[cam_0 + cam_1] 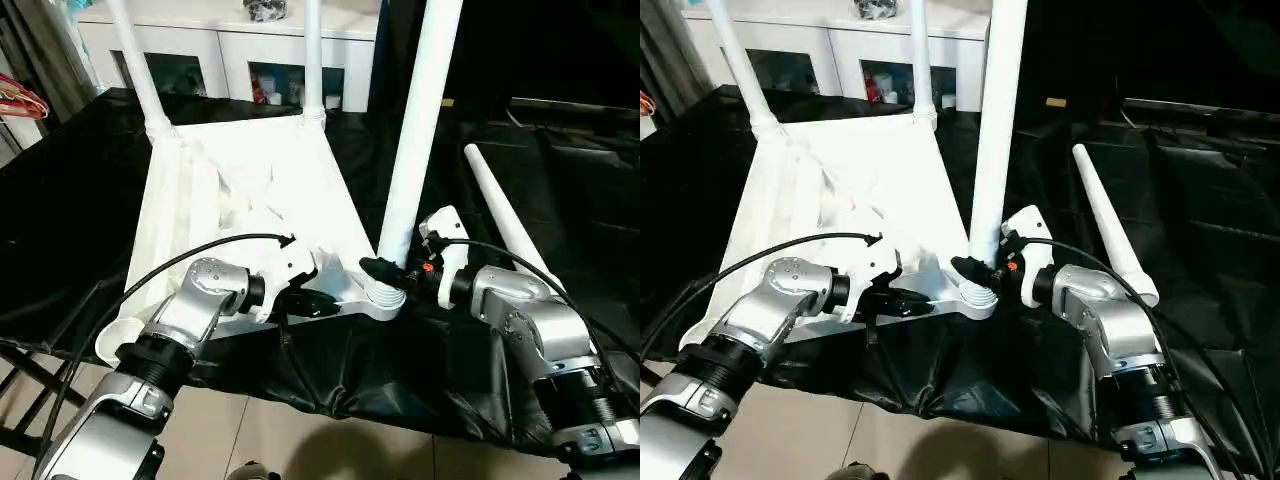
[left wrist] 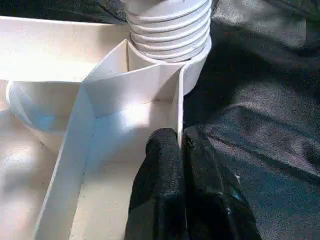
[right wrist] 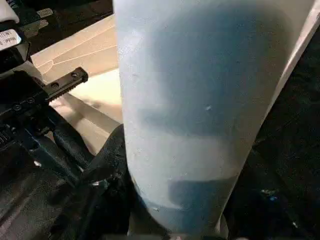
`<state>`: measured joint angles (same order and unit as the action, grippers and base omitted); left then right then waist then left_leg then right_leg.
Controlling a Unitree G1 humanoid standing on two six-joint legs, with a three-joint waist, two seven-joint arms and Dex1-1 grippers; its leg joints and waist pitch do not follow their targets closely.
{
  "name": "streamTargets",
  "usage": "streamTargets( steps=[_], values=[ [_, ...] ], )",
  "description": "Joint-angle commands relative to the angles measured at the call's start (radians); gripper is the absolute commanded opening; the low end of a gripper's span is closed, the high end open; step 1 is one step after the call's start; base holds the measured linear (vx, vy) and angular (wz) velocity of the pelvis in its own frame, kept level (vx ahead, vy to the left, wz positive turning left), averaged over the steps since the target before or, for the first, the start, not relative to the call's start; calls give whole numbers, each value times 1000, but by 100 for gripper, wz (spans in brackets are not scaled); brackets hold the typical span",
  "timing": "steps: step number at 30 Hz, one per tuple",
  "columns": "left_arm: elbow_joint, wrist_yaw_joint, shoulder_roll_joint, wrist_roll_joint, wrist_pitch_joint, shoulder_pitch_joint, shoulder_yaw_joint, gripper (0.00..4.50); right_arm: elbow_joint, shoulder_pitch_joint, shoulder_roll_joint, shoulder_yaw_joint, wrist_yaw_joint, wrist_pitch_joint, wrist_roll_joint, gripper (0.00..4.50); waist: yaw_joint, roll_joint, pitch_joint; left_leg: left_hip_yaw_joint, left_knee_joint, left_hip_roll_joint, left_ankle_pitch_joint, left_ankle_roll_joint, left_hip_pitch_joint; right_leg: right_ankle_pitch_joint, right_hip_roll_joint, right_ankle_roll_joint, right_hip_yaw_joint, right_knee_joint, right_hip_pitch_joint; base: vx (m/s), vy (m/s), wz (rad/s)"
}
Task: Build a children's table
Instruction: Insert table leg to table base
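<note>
The children's table top (image 1: 250,190) lies upside down on the black sheet, ribbed underside up. Two white legs (image 1: 140,70) (image 1: 313,60) stand in its far corner sockets. A third leg (image 1: 415,130) stands upright in the near right socket (image 1: 385,298), its threaded base (image 2: 167,25) seated there. My right gripper (image 1: 390,268) is shut on this leg just above the socket, and the leg (image 3: 200,100) shows large between its fingers. My left gripper (image 1: 318,300) is shut on the top's thin near rim (image 2: 179,105), close beside that socket. One more leg (image 1: 505,215) lies loose on the sheet to the right.
The big table's black sheet (image 1: 560,160) spreads to the right and left of the white top; its front edge hangs just under my forearms, with tiled floor (image 1: 300,440) below. A white cabinet with glass doors (image 1: 230,55) stands behind. Red hangers (image 1: 20,100) show at far left.
</note>
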<state>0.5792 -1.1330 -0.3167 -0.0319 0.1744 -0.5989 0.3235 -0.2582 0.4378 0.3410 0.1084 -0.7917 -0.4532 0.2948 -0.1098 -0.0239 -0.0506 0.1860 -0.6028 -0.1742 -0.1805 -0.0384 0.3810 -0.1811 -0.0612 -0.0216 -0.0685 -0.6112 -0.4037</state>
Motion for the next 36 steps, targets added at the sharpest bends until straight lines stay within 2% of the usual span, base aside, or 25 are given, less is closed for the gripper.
streamTargets(
  steps=[1,8,12,16,18,20,22,23,26,28,32,36],
  values=[
    [26,-3,-13,17,17,-8,8,0,-26,8,1,16,7,-1,-29,191,-3,11,66,-26,72,-59,-176,25,-18,-253,-97,-177,53,78,49,0,0,0],
    [11,-27,-35,57,8,2,54,0,-34,-2,-5,6,19,7,-27,191,2,10,66,-28,75,-60,-195,15,-20,-257,-98,-177,54,79,51,0,0,0],
    [2,-24,-26,49,23,1,48,0,-55,-29,-23,-51,56,28,1,191,5,9,64,-28,75,-60,-209,13,-22,-267,-99,-183,55,82,49,0,0,0],
    [15,-15,-15,45,29,-11,39,0,-58,-80,-41,-111,83,64,28,191,7,5,61,-30,79,-60,-249,2,-25,-321,-99,-170,55,90,48,0,0,0],
    [21,-11,-12,46,28,-15,37,0,-53,-96,-44,-120,85,71,34,191,5,7,62,-29,80,-61,-248,4,-27,-318,-99,-167,55,91,48,0,0,0],
    [35,-1,-7,48,25,-23,36,0,-37,-139,-52,-134,83,93,47,191,3,1,61,-30,80,-60,-257,3,-27,-319,-98,-168,55,92,47,0,0,0],
    [45,7,-3,51,22,-29,36,0,-32,-166,-59,-138,87,118,48,191,1,4,61,-30,82,-60,-262,2,-27,-329,-98,-164,55,93,47,0,0,0],
    [48,10,-2,51,23,-30,35,0,-32,-178,-61,-139,89,128,47,191,-1,-1,60,-31,82,-62,-272,-2,-30,-337,-100,-163,55,95,44,0,0,0],
    [49,12,1,52,24,-32,33,0,-36,-193,-60,-129,104,146,28,191,0,0,58,-33,85,-62,-293,-5,-30,-355,-99,-159,55,98,46,0,0,0],
    [51,13,3,55,25,-34,33,0,-26,-205,-53,-98,118,165,-12,191,0,-4,56,-34,87,-62,-310,-12,-31,-379,-100,-156,55,100,44,0,0,0],
    [59,14,6,55,21,-38,35,0,-1,-199,-50,-64,123,163,-39,191,3,-1,53,-37,91,-62,-351,-22,-38,-436,-101,-142,55,107,42,0,0,0],
    [64,10,5,59,12,-41,41,0,-14,-167,-32,-16,104,159,-72,191,6,2,51,-37,93,-61,-345,-16,-37,-442,-102,-138,56,109,43,0,0,0]
  ],
)
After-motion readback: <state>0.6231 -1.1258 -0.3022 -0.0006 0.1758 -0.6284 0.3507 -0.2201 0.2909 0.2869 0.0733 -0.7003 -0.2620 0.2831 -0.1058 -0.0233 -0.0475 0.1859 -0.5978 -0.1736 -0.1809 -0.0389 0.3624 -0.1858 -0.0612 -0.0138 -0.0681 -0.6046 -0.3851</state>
